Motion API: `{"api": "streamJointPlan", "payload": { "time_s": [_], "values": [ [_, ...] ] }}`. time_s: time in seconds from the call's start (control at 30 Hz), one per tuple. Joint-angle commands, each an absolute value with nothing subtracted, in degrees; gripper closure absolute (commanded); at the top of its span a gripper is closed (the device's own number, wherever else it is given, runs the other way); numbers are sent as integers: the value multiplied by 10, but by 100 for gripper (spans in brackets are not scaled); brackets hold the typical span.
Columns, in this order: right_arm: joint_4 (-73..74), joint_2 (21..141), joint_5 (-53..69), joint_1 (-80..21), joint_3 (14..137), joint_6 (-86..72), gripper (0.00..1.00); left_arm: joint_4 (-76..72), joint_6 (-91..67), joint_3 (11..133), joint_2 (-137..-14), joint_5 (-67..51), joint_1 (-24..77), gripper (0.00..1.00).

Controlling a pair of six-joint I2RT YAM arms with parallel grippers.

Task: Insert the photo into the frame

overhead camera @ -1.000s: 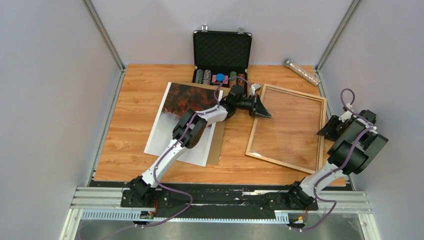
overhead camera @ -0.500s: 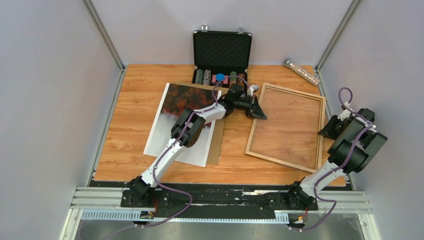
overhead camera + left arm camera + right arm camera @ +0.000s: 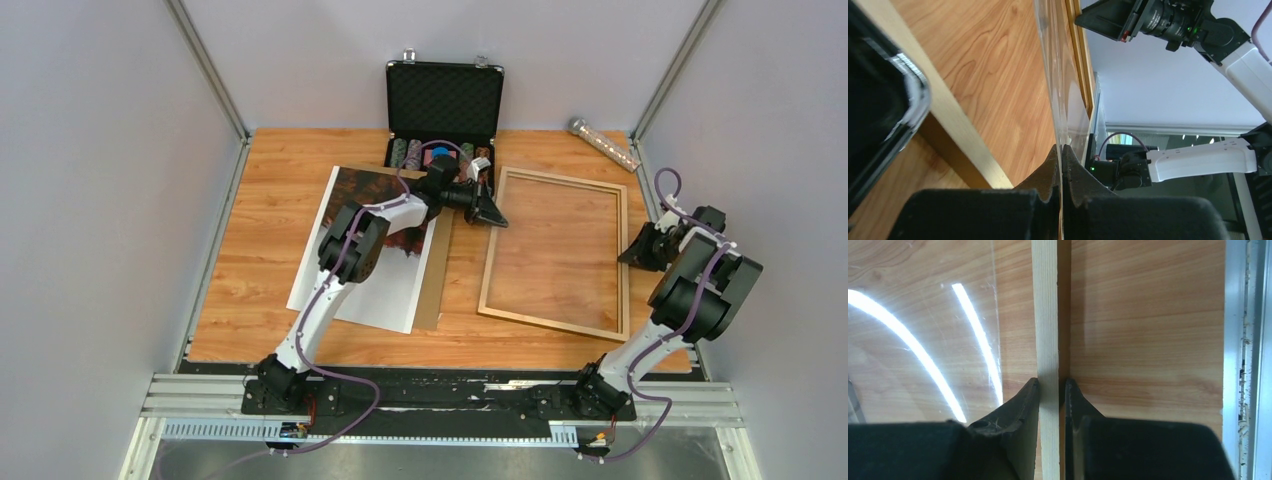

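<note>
Frame (image 3: pixel 552 326), large rectangle, thin rails (pale wood)

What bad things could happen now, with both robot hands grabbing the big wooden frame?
The left hand pinches only the thin edge of the clear pane, so it might slip out or crack.
The right hand grips the opposite rail of the frame; if the hands pull differently, the frame could twist.
The left arm reaches over the photo and might drag it.
</note>
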State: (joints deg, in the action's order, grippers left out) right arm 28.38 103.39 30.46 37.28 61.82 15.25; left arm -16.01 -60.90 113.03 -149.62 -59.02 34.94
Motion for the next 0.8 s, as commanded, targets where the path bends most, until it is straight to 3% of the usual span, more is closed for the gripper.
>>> {"api": "streamJointPlan", "payload": {
  "time_s": [0.0, 0.77],
  "values": [
    [290, 1028, 339, 364, 591, 117, 100, -201, -590, 1113, -1430, -604, 334, 100],
    [298, 998, 346, 286, 557, 61, 100, -218, -623, 1191, -1471, -624, 318, 100]
  ]
}}
